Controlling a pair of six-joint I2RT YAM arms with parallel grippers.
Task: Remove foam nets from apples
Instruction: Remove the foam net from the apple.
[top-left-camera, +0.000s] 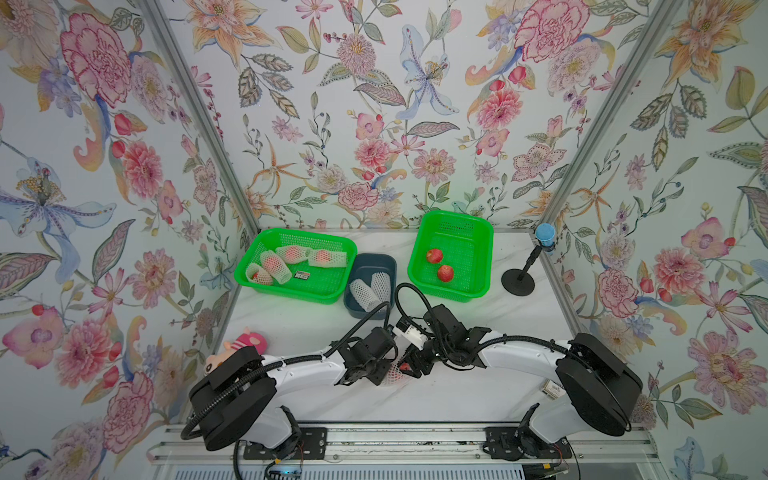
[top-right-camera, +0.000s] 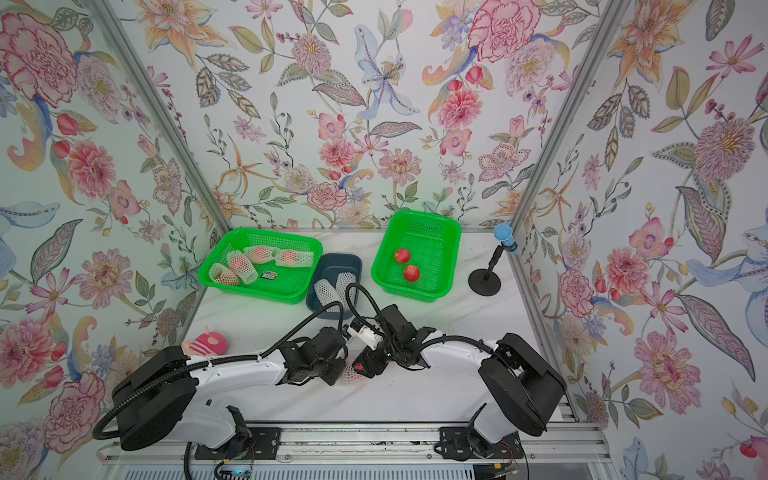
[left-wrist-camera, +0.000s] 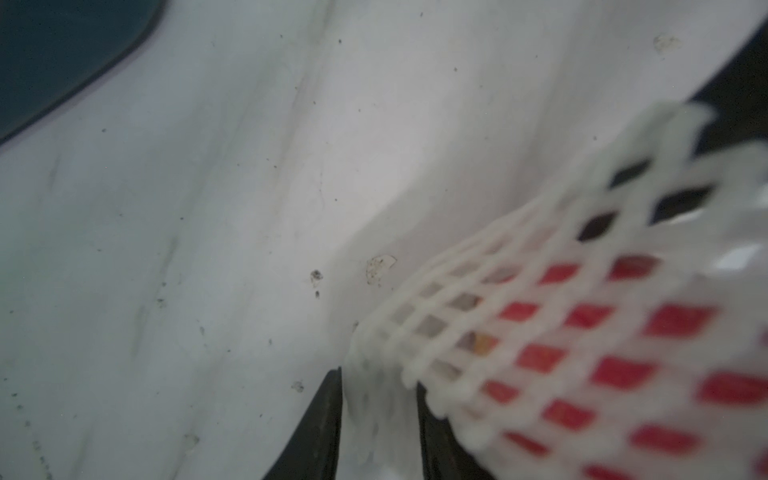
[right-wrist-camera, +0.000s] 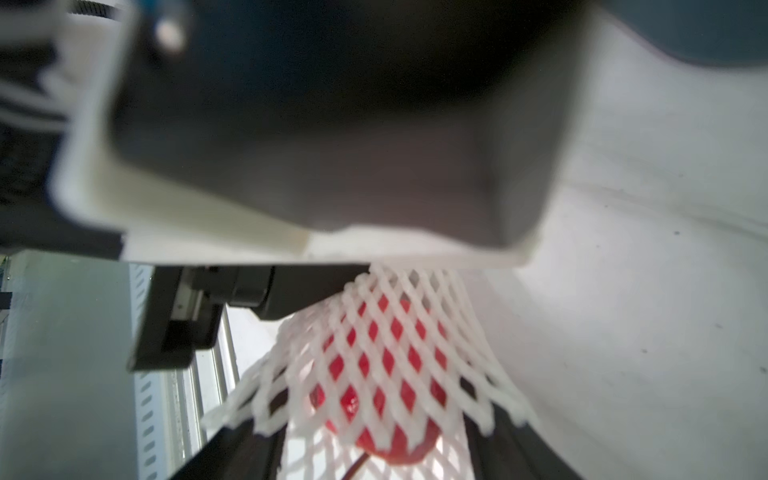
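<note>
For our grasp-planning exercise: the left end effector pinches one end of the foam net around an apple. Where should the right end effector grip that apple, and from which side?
Grip the apple across its round body, entering the foam net by its flared open end, opposite the left end effector. Red skin and stem seem exposed there, so the right end effector likely meets fruit, not mesh.

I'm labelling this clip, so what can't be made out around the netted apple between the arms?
In both top views the netted apple is mostly hidden under the wrists.
Left wrist view: foam net blurred; left gripper, jaws pinching it, cut off by the edge.
Right wrist view: net hides whether the right gripper squeezes the netted apple.
In a top view the card is too small to read.
</note>
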